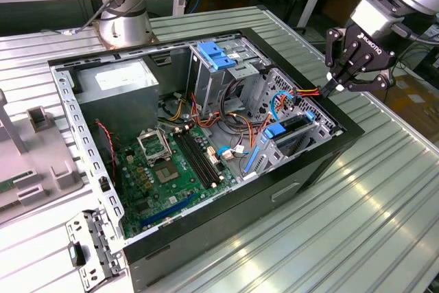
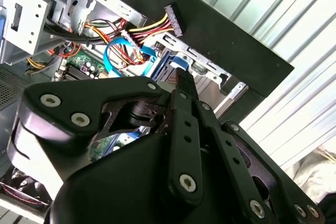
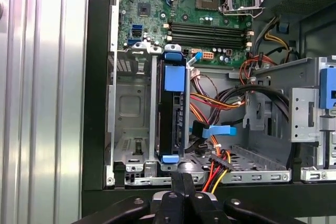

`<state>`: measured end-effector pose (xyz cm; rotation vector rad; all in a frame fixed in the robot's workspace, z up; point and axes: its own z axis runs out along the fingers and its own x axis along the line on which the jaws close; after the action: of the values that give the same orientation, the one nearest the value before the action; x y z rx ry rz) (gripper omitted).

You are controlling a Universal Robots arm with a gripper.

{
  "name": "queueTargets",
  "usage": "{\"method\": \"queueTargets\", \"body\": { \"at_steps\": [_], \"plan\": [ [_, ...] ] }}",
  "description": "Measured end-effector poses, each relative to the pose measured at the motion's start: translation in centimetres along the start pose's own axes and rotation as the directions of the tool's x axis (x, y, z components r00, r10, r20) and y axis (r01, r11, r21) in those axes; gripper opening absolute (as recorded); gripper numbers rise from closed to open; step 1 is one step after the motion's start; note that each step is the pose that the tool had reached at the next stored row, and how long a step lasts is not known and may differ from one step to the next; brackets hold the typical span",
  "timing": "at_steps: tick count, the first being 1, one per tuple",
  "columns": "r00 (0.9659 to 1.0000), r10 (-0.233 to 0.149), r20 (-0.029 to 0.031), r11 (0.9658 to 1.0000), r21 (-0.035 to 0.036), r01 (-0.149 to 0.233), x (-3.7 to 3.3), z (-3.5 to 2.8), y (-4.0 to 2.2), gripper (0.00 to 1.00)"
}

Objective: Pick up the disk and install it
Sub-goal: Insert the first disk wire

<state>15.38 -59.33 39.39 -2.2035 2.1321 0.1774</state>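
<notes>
The disk (image 3: 169,124) is seen slotted just inside the case (image 3: 97,129) edge, lengthwise ahead of the closed, empty claw (image 3: 182,181).

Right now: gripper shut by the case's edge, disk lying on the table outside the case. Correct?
One thing is off. The gripper is shut by the edge of the case, but the disk is not on the table. It stands on edge in the drive cage inside the case, as the first wrist view shows.
</notes>
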Motion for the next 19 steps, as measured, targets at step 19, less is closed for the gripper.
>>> {"method": "queueTargets", "body": {
  "at_steps": [19],
  "plan": [
    [0.979, -0.204, -0.0033, 0.9787, -0.0276, 0.203, 0.0, 0.0, 0.0, 0.11]
  ]
}}
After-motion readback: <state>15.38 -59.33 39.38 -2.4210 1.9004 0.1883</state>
